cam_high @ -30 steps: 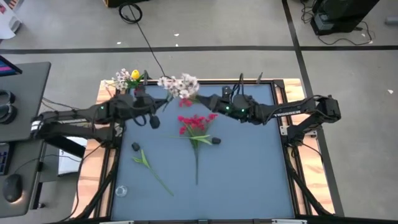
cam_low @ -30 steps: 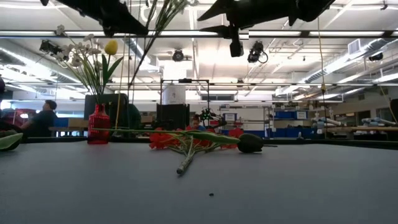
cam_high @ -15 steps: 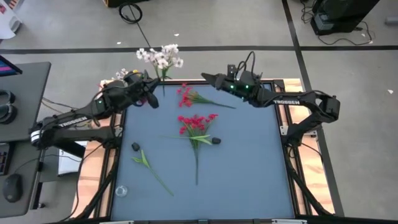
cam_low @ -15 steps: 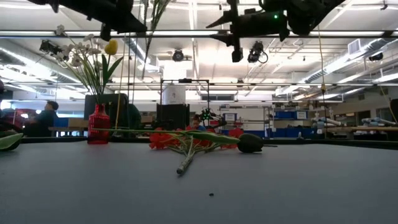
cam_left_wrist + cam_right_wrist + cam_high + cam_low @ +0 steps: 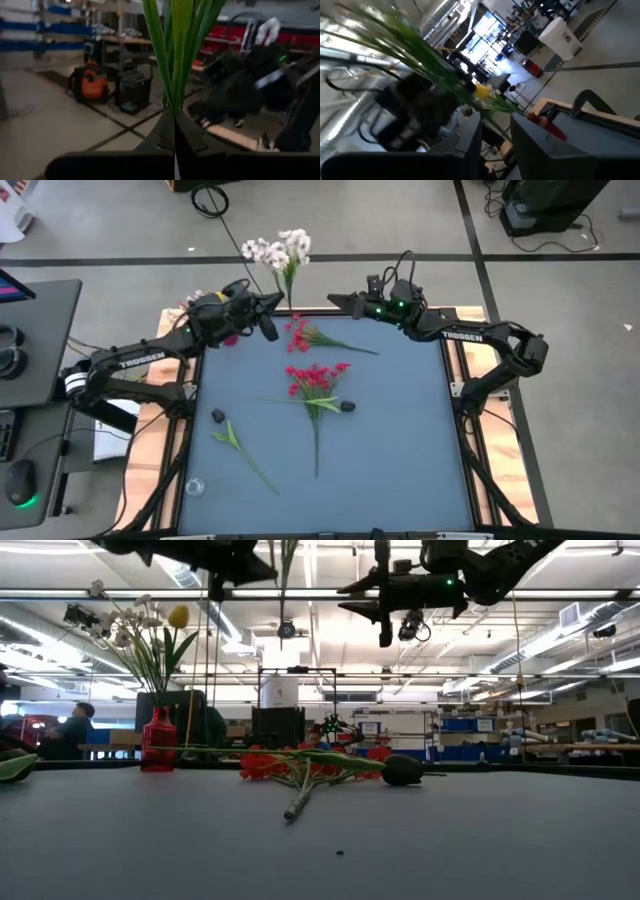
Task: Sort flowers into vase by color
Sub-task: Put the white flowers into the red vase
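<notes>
Since the earlier frame my left gripper (image 5: 270, 323), clamped on the white sprig (image 5: 283, 252), swings right; my TROSSEN-lettered right gripper (image 5: 335, 302) stays empty, fingers apart.

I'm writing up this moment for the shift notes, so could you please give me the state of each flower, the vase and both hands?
White flower sprig: held aloft by the left hand.
Left hand: shut on the sprig's stem.
Right hand: open, empty, raised over the table's far edge.
Red vase: upright, holding white and yellow flowers.
Red flower bunch: lying flat mid-table.
Red sprig: lying near the far edge.
Green stem: lying flat.
</notes>
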